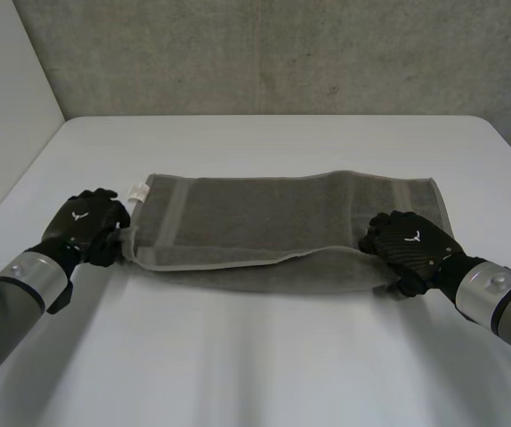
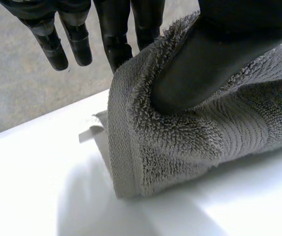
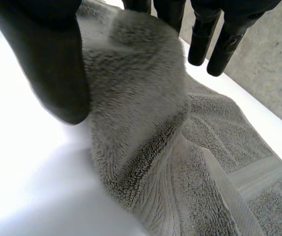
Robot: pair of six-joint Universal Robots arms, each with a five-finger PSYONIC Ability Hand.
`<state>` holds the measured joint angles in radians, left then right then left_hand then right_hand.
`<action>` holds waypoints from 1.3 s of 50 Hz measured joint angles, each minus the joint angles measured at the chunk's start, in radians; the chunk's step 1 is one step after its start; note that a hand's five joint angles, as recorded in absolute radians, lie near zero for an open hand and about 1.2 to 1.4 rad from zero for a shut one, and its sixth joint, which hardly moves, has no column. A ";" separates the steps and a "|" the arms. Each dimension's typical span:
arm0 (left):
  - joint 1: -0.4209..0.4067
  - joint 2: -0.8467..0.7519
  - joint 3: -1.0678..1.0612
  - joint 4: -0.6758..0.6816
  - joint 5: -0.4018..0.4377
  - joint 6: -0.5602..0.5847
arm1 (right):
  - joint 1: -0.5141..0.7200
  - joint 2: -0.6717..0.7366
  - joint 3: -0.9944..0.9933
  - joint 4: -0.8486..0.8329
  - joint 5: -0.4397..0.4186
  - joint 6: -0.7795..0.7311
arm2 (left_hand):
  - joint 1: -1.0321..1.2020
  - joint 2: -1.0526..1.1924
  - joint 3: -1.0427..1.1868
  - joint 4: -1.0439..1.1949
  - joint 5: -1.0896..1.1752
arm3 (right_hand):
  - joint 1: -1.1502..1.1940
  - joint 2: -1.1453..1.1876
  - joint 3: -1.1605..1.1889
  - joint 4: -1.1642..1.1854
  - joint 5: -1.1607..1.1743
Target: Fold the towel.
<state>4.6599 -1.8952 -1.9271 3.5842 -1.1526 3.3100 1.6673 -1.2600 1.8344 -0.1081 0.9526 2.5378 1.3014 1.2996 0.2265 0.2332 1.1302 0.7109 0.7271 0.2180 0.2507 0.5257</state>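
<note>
Nearest, a bare stretch of the flat white table (image 1: pixel 255 356) is seen, and just beyond it two black hands are set at the near corners of a rectangular grey terry-cloth towel (image 1: pixel 282 218). The towel is laid flat across the middle of the table, its long axis running from one hand to the other. An upper layer is seen lying over a lower one, its edge set slightly back from the near edge, so one lengthwise fold is judged to be made.

The left hand (image 1: pixel 85 227) is placed at the near left corner. In the left wrist view the cloth is bunched and pinched between the thumb and the fingers (image 2: pixel 116 44), with two further fingers held straight and free beside it. The right hand (image 1: pixel 411 245) is placed at the near right corner, where a hump of cloth is likewise clamped between thumb and fingers (image 3: pixel 200 44).

Each hand is equally near to its own end, and the bulk of the towel lies beyond the fingertips and toward the opposite hand. The next fold is therefore judged to turn on that long axis, with one short end to be carried along it to the other.

Farther off, a small white label (image 1: pixel 136 193) is seen at the far left corner, and behind the table a grey concrete wall (image 1: pixel 282 53).
</note>
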 measured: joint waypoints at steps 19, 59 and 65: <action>0.071 0.026 -0.014 -0.084 0.001 0.001 | -0.103 0.038 -0.010 0.113 0.085 0.037 | -0.066 -0.070 0.000 0.000 -0.069 | -0.060 -0.053 0.000 0.000 -0.074; 0.100 0.142 -0.027 -0.186 0.007 -0.003 | -0.141 0.050 0.008 0.037 -0.090 -0.008 | -1.027 -1.056 0.000 0.000 -1.079 | 0.621 0.586 0.000 0.000 0.640; 0.085 0.220 -0.032 -0.190 0.008 0.002 | -0.143 0.050 0.008 0.037 -0.086 -0.008 | -1.027 -1.056 0.000 0.000 -1.079 | 0.621 0.586 0.000 0.000 0.640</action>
<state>4.7449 -1.6749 -1.9594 3.3942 -1.1445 3.3116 1.5248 -1.2103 1.8424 -0.0707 0.8666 2.5296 0.2740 0.2436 0.2265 0.2332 0.0514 1.3318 1.3130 0.2180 0.2507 1.1654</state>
